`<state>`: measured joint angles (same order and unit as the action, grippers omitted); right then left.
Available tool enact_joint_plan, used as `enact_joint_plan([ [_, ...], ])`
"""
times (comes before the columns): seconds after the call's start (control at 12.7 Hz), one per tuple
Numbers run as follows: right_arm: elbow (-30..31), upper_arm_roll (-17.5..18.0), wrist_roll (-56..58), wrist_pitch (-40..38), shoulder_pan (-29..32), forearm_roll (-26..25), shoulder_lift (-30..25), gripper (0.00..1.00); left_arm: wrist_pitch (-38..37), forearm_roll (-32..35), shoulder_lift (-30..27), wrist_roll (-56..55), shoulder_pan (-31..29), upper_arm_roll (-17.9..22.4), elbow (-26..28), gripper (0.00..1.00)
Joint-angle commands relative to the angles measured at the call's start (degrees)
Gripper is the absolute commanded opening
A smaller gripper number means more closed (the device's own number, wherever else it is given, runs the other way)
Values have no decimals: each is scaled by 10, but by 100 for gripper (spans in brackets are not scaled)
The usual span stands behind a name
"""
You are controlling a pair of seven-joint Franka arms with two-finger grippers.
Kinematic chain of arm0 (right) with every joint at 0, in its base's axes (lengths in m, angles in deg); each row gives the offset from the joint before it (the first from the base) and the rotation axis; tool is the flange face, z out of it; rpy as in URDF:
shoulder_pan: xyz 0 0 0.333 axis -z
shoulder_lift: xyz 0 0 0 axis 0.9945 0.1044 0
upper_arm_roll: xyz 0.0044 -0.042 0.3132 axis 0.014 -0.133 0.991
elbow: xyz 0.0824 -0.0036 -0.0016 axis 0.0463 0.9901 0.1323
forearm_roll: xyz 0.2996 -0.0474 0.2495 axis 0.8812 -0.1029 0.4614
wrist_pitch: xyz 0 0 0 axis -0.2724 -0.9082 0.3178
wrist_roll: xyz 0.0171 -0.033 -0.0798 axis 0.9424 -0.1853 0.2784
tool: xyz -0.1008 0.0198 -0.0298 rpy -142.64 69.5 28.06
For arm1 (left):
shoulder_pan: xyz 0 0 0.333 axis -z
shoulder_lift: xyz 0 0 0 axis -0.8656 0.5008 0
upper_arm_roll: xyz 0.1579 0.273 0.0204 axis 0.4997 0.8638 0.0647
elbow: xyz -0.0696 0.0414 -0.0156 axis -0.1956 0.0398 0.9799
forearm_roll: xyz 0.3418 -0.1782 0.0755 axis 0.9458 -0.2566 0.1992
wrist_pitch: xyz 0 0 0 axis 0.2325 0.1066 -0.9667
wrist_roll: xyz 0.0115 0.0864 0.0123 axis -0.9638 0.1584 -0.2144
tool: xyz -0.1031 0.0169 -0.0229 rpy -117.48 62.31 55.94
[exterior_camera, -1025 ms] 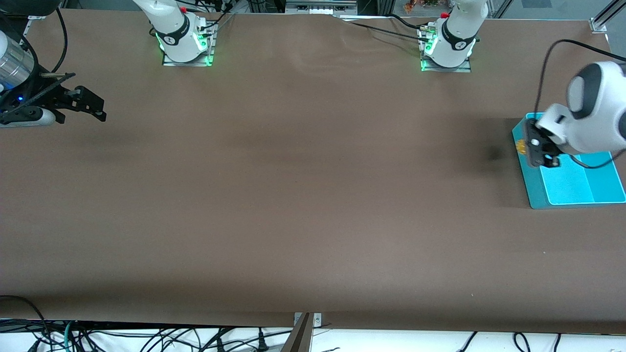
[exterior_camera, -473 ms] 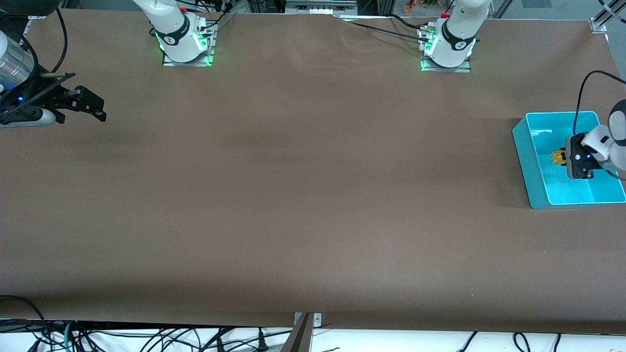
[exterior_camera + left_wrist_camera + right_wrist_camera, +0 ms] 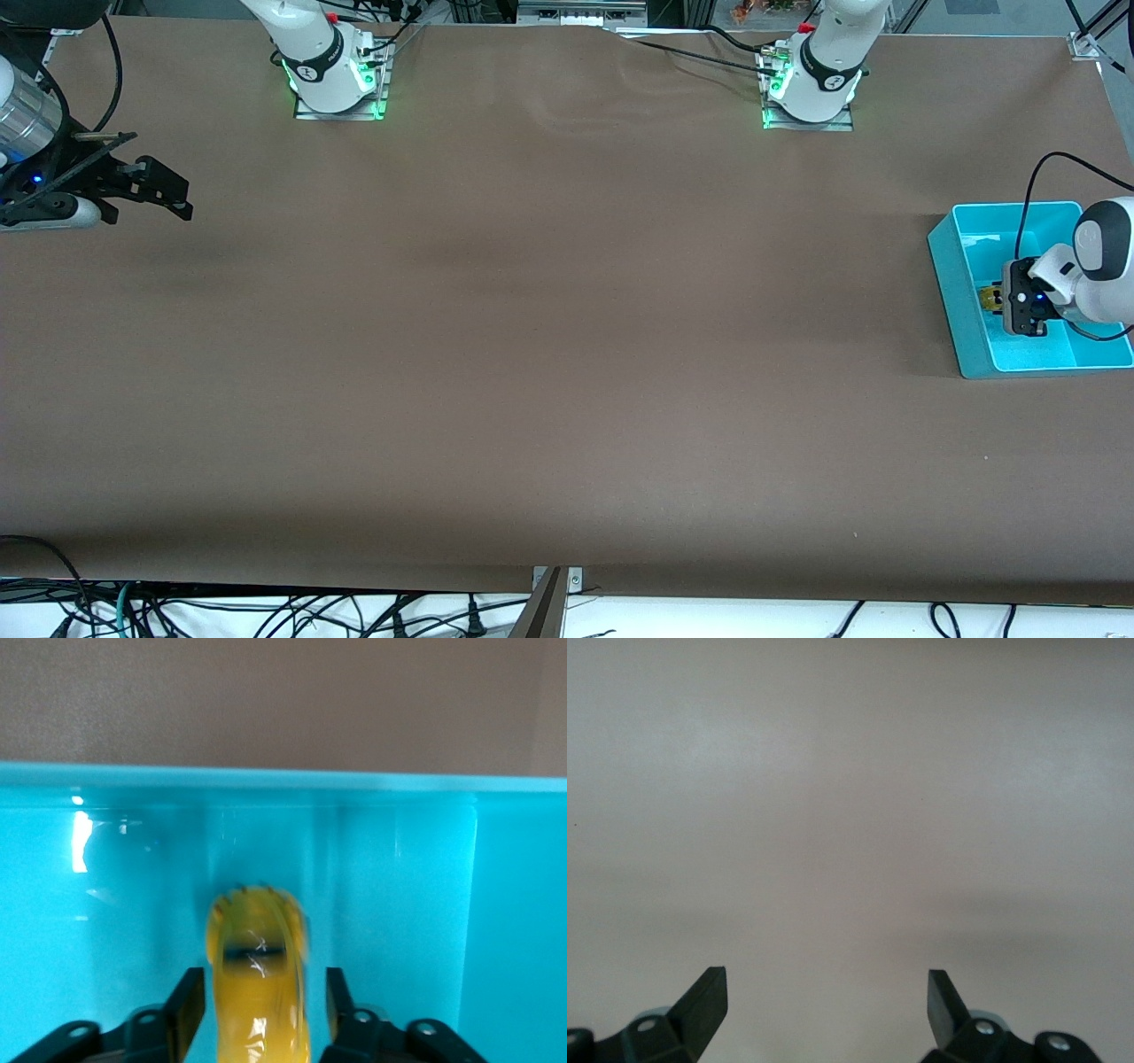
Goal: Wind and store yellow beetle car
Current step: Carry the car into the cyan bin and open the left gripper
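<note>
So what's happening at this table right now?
The left arm's gripper is down inside a turquoise bin at its end of the table, putting away a tiny yellow toy car. Its fingers now stand a little apart from the car's sides, so it seems to be letting go. The right arm waits at its own end, its gripper open and empty above the brown table.

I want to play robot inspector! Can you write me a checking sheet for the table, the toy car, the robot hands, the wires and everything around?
Surface: brown table, bare in the middle.
Job's things: yellow beetle car inside the turquoise bin at the left arm's end.
Clutter: nothing seen.
Grippers: left gripper in the bin, fingers apart beside the car; right gripper open, waiting over bare table.
Cables: black cable on the left arm.
Surroundings: loose wires below the table's near edge.
</note>
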<state>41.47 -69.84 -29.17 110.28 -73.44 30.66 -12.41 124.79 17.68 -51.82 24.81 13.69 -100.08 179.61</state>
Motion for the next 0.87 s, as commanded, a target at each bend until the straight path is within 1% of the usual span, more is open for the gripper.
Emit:
enact_joint_plan([
  [0.0, -17, 2, 3, -14, 1, 2, 7, 100, -10, 9, -1, 26, -7, -9, -16, 100],
  [0.16, -17, 2, 3, -14, 1, 1, 7, 100, -16, 4, -10, 25, -7, -11, -19, 100],
  [0.24, -17, 2, 3, -14, 1, 2, 7, 100, -28, 2, -26, 23, -7, -15, -21, 100],
  [0.32, -17, 2, 3, -14, 1, 2, 7, 100, -48, -20, -45, 20, -6, -20, -32, 100],
  [0.39, -17, 2, 3, -14, 1, 2, 7, 100, -83, -50, -51, 13, -1, -22, -55, 100],
  [0.47, -16, 2, 3, -14, 1, 2, 7, 100, -125, -66, -50, -10, 7, -27, -86, 100],
  [0.63, -16, 2, 4, -14, 1, 2, 7, 100, -201, -68, -50, -72, 39, -42, -144, 100],
  [0.79, -16, 2, 4, -14, 1, 2, 7, 100, -277, -93, -50, -145, 70, -55, -197, 100],
])
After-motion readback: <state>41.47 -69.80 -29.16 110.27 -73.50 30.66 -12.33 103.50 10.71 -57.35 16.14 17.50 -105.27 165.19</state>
